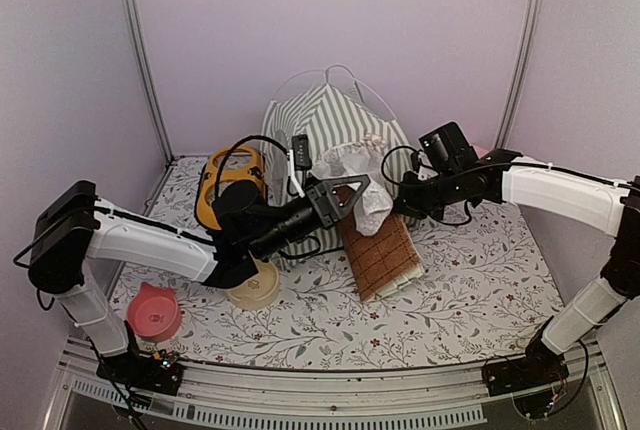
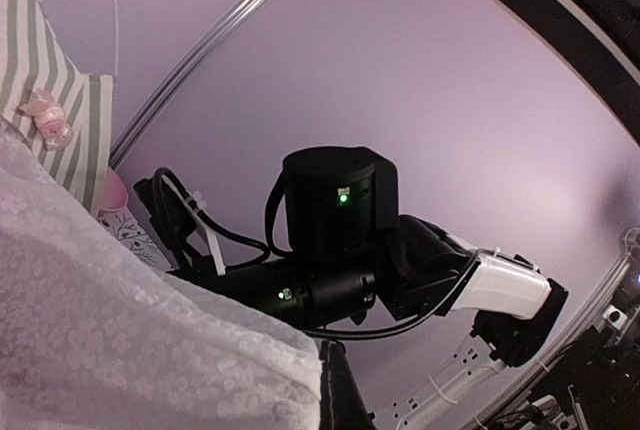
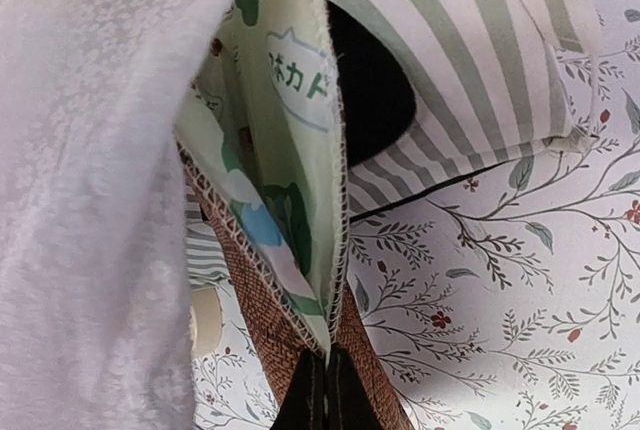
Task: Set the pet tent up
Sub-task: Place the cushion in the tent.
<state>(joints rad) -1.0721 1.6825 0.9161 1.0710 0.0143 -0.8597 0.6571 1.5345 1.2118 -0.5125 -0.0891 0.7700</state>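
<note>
The pet tent (image 1: 330,120) stands at the back centre, striped grey-green and white, with thin white poles arching over its peak. Its sheer lace door flap (image 1: 350,165) is bunched and lifted off the entrance. My left gripper (image 1: 352,190) is shut on that lace. In the left wrist view the lace (image 2: 130,330) covers one finger and only the other dark finger (image 2: 345,390) shows. My right gripper (image 3: 326,370) is shut on the folded edge of the cream printed, brown-backed mat (image 3: 290,240), just in front of the tent's dark opening (image 3: 375,90).
A yellow two-hole holder (image 1: 232,185) stands left of the tent. A cream round bowl (image 1: 255,285) sits under my left arm, and a pink bowl (image 1: 153,312) lies near the front left. A floral cloth (image 1: 470,290) covers the table. Walls close in on three sides.
</note>
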